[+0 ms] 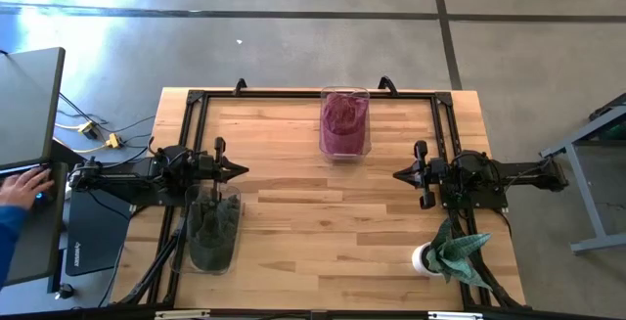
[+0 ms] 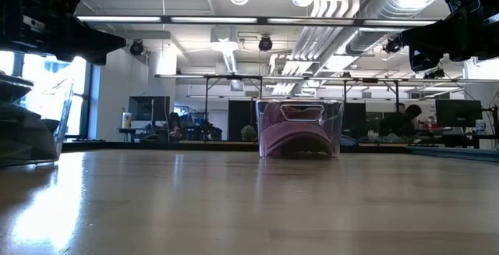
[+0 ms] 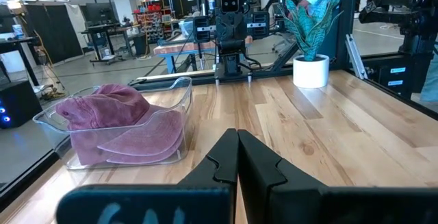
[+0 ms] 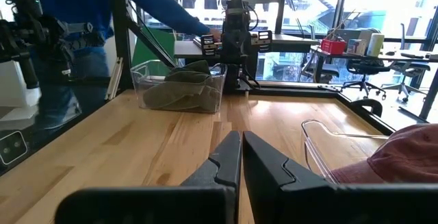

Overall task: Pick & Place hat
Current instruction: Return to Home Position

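Observation:
A maroon hat [image 1: 343, 116] lies in a clear plastic bin [image 1: 345, 147] at the table's far middle; it also shows in the low view [image 2: 299, 134] and the left wrist view [image 3: 113, 118]. A dark green hat [image 1: 212, 224] lies in a second clear bin [image 1: 187, 247] at the near left, in front of the left arm. My left gripper [image 1: 240, 171] is shut at the table's left, pointing level toward the right. My right gripper [image 1: 400, 174] is shut at the right, pointing level toward the left. Neither touches anything.
A potted plant [image 1: 450, 252] in a white pot stands at the table's near right corner. A black frame [image 1: 293, 95] runs along the far edge. A person's hand [image 1: 24, 188] rests at a laptop left of the table. Bare wood lies between the grippers.

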`<action>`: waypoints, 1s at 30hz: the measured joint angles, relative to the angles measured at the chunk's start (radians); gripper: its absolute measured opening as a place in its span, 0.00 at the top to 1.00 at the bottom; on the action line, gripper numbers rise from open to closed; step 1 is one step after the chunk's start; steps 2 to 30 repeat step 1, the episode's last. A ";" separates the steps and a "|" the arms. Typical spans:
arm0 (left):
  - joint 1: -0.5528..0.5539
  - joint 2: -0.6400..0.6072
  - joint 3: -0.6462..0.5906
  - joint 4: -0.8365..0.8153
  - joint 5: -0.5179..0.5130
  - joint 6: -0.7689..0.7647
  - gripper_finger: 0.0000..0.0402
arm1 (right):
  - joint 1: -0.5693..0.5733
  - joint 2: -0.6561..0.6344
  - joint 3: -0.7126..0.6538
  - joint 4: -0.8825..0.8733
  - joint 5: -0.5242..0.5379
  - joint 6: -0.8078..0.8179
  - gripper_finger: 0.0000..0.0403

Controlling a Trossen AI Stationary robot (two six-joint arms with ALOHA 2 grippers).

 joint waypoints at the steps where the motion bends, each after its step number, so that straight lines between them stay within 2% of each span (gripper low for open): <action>1: 0.000 0.000 0.000 0.000 0.000 0.000 1.00 | 0.000 0.000 0.000 0.000 0.000 0.000 0.97; 30: 0.000 0.000 0.000 0.000 0.000 0.000 1.00 | 0.000 0.000 0.000 0.000 0.000 0.000 0.97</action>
